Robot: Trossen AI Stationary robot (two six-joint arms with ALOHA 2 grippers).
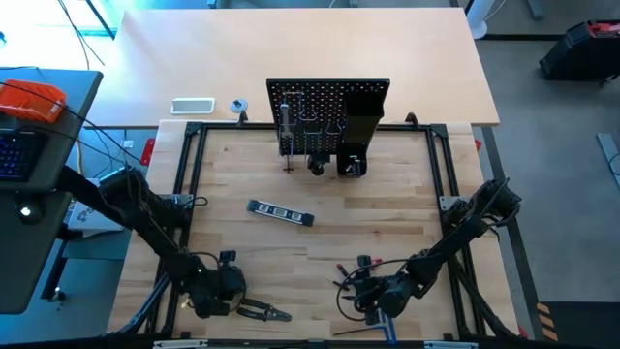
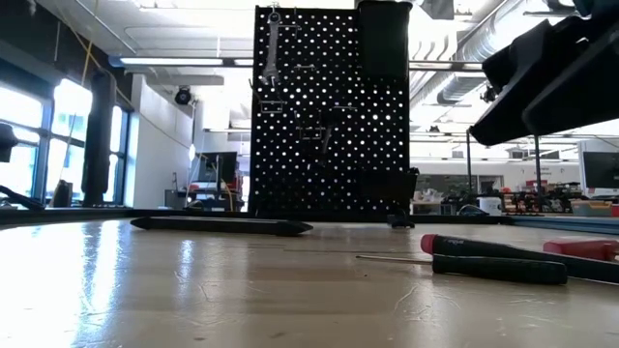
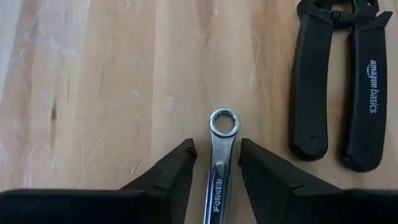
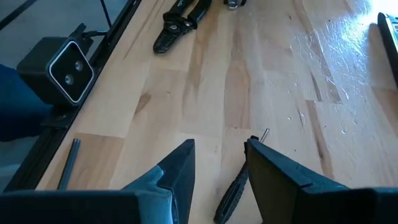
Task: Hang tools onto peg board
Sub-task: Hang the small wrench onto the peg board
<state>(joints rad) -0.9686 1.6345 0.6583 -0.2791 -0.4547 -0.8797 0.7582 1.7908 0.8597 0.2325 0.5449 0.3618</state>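
A silver wrench (image 3: 222,134) lies on the wooden table near its front left, ring end pointing away from my left gripper (image 3: 217,149). That gripper is open, with one finger on each side of the wrench's shaft, apart from it. Black-handled pliers (image 3: 336,87) lie flat beside the wrench. My right gripper (image 4: 219,149) is open and hangs above the table at the front right, over a black-handled screwdriver (image 4: 233,190). The black peg board (image 1: 325,111) stands upright at the table's far side. A wrench (image 2: 274,43) hangs on it, and its black box holder (image 2: 383,39) is at one side.
A dark level (image 1: 281,213) lies flat mid-table between the arms and the board. A red-handled screwdriver (image 2: 580,248) lies by the black-handled ones (image 2: 493,256). A thin dark rod (image 4: 68,163) lies by the black table frame (image 4: 93,50). Bare wood lies between the level and the grippers.
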